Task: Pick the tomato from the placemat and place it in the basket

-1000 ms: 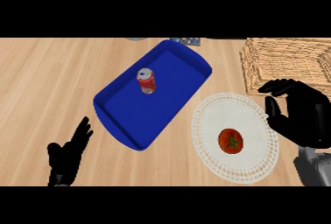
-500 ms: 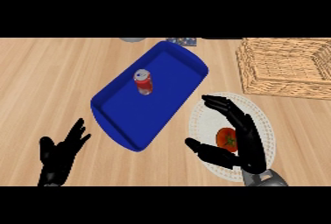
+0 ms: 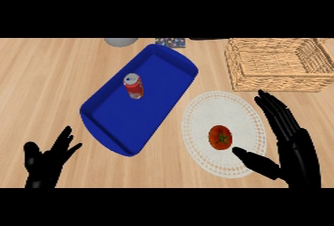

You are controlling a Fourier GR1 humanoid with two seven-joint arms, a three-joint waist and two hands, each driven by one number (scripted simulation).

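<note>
Right robot hand (image 3: 297,148) now lower, beside tomato (image 3: 220,137), fingers straight.

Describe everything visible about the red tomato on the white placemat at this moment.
The round red tomato has smooth, glossy skin and a small green star-shaped calyx facing up. It lies on the round white lace-patterned placemat, near its middle. Nothing grips it: the black right hand is open just to its right, thumb pointing toward it from below right, not visibly touching. The woven wicker basket stands apart, beyond the mat.
</note>
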